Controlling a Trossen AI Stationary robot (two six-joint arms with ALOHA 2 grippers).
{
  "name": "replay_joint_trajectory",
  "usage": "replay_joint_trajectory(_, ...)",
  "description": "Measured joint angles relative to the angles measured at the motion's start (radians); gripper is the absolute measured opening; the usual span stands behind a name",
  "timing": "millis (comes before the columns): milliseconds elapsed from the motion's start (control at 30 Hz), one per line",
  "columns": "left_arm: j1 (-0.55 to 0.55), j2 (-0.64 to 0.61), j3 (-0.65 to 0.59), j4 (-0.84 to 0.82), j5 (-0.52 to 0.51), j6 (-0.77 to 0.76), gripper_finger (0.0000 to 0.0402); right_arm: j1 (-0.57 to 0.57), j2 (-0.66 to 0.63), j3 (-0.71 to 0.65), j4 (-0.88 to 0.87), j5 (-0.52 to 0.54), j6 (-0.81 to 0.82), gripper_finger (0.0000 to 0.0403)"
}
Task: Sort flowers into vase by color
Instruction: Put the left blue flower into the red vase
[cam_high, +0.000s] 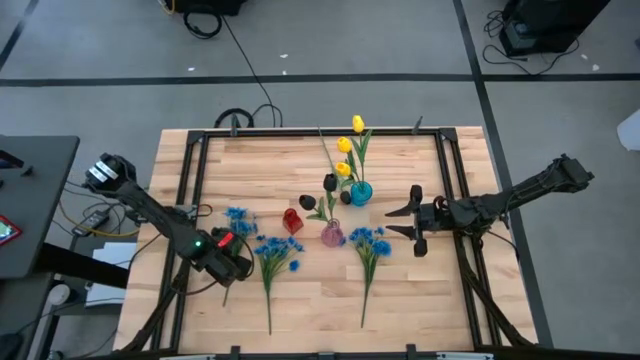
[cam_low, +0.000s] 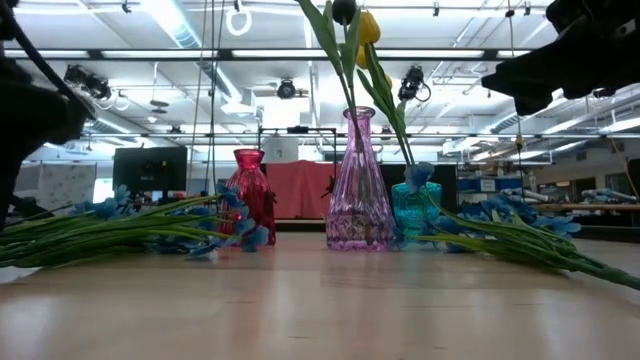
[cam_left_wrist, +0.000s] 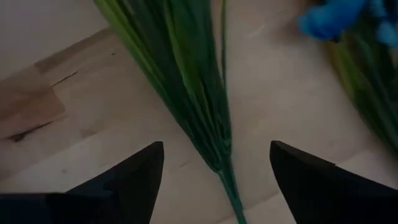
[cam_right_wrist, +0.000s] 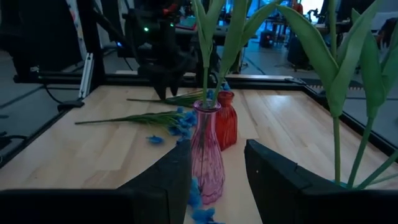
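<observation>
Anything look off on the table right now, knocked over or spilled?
Nothing is tipped: the red vase, pink vase and teal vase stand upright. Three blue flower bunches lie unsorted on the table, and the red vase looks empty.

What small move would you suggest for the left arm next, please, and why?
Probably lower the left gripper and close on the blue flower's stem. Its jaws stand open on either side of the stem, which lies on the table, and the red vase holds nothing.

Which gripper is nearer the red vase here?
Left. The left gripper sits off to the left of the red vase, over a blue flower stem; the right gripper waits farther off, beyond the pink vase.
</observation>
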Motion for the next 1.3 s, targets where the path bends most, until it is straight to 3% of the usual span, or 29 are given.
replay_joint_trajectory(200, 0.013, 0.000, -0.038, 0.008, -0.005, -0.005, 0.0266, 0.000, 0.000, 0.000, 0.007, -0.001, 0.000, 0.0159)
replay_joint_trajectory(467, 0.013, -0.003, -0.079, 0.053, -0.016, 0.002, 0.0173, 0.000, 0.000, 0.000, 0.007, -0.002, 0.000, 0.0159)
replay_joint_trajectory(700, 0.013, -0.003, -0.063, -0.009, -0.023, 0.003, 0.0104, -0.001, 0.000, 0.000, 0.007, 0.000, 0.002, 0.0159)
replay_joint_trajectory(1033, 0.013, -0.022, 0.015, -0.192, -0.243, 0.024, 0.0065, -0.001, 0.000, 0.000, 0.019, 0.001, 0.008, 0.0159)
replay_joint_trajectory(1133, 0.013, -0.063, 0.048, -0.220, -0.390, 0.038, 0.0064, -0.001, 0.000, 0.000, 0.026, 0.001, 0.008, 0.0159)
replay_joint_trajectory(1300, 0.013, -0.148, 0.115, -0.219, -0.654, 0.240, 0.0064, -0.001, 0.000, 0.001, 0.029, 0.001, 0.011, 0.0159)
